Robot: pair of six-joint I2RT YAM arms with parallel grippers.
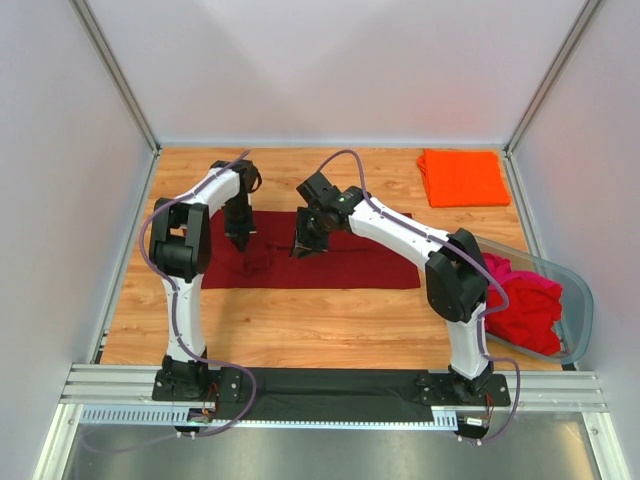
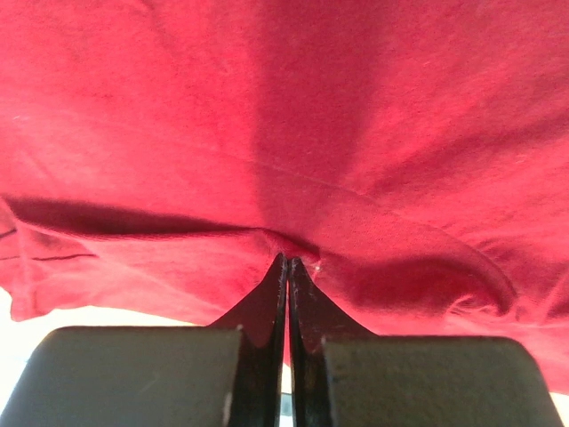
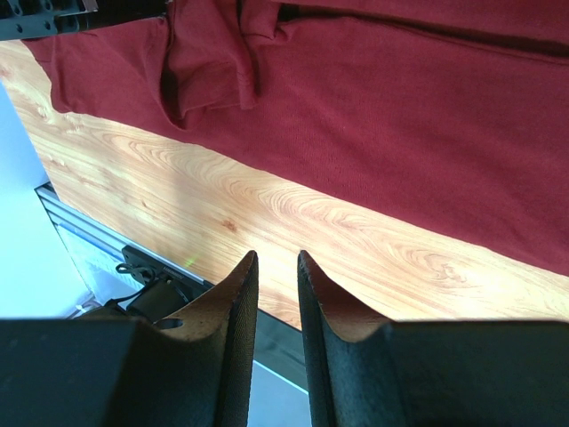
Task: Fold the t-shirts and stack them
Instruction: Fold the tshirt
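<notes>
Wood-grain tabletop (image 1: 300, 320) underneath everything. At centre, a maroon t-shirt (image 1: 360, 265) flattened into a long band, long axis from 9 to 3 o'clock. Out at 4 o'clock, a grey translucent tub (image 1: 578, 300) with magenta-pink and red t-shirts (image 1: 520, 305) heaped inside. Up at 2 o'clock, a folded orange t-shirt (image 1: 462, 177) lying alone. Left pincer (image 2: 286, 260) pressed together on a raised ridge of maroon cloth, toward the band's 9 o'clock end. Right pincer (image 3: 276, 258) narrowly spread and pinching nothing, hovering about the band's middle, near the left one and at its 3 o'clock. Judged from this, probably a fold across the long axis next, bringing in the free length off at 3 o'clock of both pincers, nearer to the right arm.
</notes>
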